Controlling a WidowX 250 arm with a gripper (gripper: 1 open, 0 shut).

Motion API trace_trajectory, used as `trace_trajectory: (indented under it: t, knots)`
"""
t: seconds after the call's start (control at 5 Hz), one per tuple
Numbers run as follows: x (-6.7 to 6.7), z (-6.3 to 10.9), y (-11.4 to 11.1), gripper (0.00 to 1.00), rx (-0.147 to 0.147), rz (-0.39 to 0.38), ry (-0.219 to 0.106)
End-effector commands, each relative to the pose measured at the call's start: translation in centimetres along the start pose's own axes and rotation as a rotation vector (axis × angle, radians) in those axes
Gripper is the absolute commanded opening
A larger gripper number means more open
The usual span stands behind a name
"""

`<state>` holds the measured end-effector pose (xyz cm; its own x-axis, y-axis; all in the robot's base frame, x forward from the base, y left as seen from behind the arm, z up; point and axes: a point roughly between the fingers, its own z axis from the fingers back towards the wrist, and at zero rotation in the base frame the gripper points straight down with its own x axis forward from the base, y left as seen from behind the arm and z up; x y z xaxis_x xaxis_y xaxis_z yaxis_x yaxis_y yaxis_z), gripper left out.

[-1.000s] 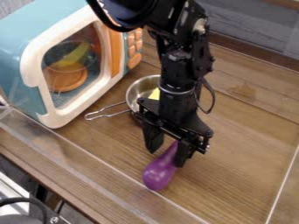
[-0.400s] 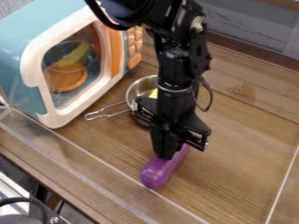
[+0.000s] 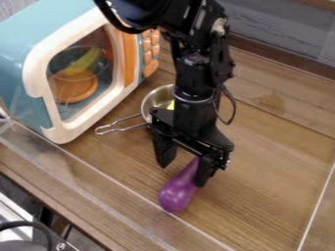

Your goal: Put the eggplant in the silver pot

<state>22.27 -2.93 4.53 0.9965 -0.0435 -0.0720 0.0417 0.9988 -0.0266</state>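
A purple eggplant (image 3: 179, 191) lies on the wooden table, its narrow stem end pointing up between my fingers. My gripper (image 3: 186, 167) points straight down over that stem end with its jaws open, one finger (image 3: 164, 154) on each side, not pinching it. The silver pot (image 3: 159, 100) stands behind the gripper, close to the toy microwave, partly hidden by the arm; its wire handle (image 3: 116, 125) sticks out to the left.
A blue and orange toy microwave (image 3: 72, 69) with its door closed stands at the back left. The table's front edge (image 3: 78, 211) runs close to the eggplant on the near left.
The jaws shut on the eggplant's stem end about half a second ago and now stand open again. The eggplant and the arm stayed in place.
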Motion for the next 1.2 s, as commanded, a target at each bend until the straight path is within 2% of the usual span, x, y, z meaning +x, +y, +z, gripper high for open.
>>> trace_trajectory:
  t: [0.0,0.2,0.4,1.0]
  knots:
    - [0.48,0.40,0.21,1.00,-0.003,0.011,-0.038]
    - [0.44,0.00,0.27,1.00,-0.004,0.016,-0.037]
    - [0.38,-0.32,0.36,0.00,-0.006,0.020,-0.034]
    - [0.14,0.59,0.74,0.00,-0.001,0.005,-0.030]
